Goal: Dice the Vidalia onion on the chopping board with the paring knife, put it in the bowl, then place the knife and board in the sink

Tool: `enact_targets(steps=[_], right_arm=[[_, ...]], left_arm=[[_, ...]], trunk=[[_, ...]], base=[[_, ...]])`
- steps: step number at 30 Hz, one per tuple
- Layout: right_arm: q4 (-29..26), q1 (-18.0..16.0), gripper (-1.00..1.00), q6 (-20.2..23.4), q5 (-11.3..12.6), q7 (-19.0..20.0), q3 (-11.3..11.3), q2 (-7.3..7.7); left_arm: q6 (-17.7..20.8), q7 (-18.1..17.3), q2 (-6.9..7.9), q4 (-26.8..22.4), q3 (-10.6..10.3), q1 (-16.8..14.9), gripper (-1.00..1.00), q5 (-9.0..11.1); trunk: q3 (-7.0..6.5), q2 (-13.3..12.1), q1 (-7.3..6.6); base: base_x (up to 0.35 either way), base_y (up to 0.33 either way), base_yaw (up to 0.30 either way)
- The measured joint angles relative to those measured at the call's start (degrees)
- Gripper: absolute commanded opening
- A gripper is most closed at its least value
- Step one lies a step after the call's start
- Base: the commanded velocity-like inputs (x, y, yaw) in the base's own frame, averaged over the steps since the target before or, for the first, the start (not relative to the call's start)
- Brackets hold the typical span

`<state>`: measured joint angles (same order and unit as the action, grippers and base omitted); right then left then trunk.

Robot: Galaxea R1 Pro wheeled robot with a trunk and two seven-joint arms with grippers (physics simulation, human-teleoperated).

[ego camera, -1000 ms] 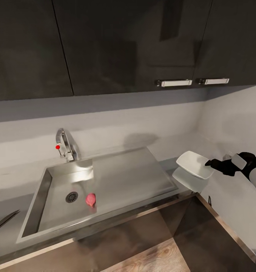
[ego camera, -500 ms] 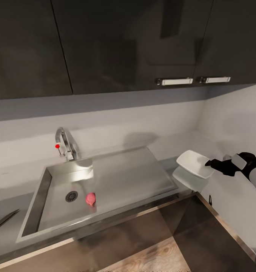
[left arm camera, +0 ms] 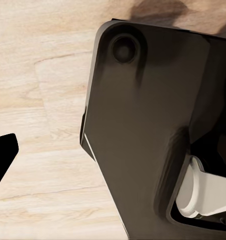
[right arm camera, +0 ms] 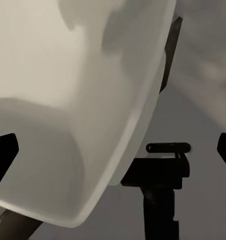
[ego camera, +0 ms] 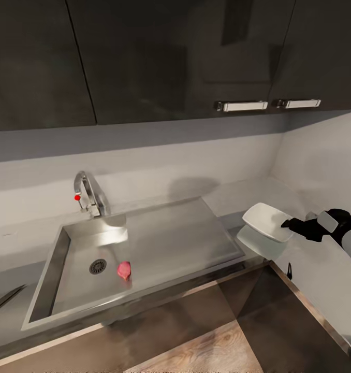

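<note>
The Vidalia onion (ego camera: 123, 269), small and pinkish-red, lies in the sink (ego camera: 160, 248) beside the round drain. The white bowl (ego camera: 266, 221) is at the countertop (ego camera: 320, 269) corner, right of the sink, with its pale reflection right under it. My right gripper (ego camera: 288, 224) is at the bowl's right rim. In the right wrist view the bowl (right arm camera: 78, 110) looms close and the black fingertips (right arm camera: 4, 150) stand far apart. A dark grey blade (ego camera: 5, 299), apparently the paring knife, pokes in at the far left. The chopping board is out of view. One left fingertip (left arm camera: 3, 155) hangs over wooden floor.
A chrome tap (ego camera: 88, 194) with a red dot stands behind the basin. Dark wall cabinets (ego camera: 170, 57) hang overhead and the grey wall (ego camera: 320, 155) closes the right side. My dark base (left arm camera: 143, 125) is close under the left arm.
The whole view has shifted slightly, so the camera moved. The right gripper and the bowl hold their places, and the onion has not moved in the sink.
</note>
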<state>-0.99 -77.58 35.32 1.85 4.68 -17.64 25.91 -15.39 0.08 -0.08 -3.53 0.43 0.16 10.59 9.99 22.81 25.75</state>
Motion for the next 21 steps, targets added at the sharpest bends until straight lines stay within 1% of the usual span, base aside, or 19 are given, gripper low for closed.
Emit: enact_targets(steps=[21], right_arm=[[0.0, 0.0, 1.0, 0.07, 0.03, 0.01, 0.0, 0.0]], left_arm=[[0.0, 0.0, 0.0, 0.01, 0.0, 0.0, 1.0, 0.0]], trunk=[[1.94, 0.0, 0.0]], base=[[0.0, 0.0, 0.0]])
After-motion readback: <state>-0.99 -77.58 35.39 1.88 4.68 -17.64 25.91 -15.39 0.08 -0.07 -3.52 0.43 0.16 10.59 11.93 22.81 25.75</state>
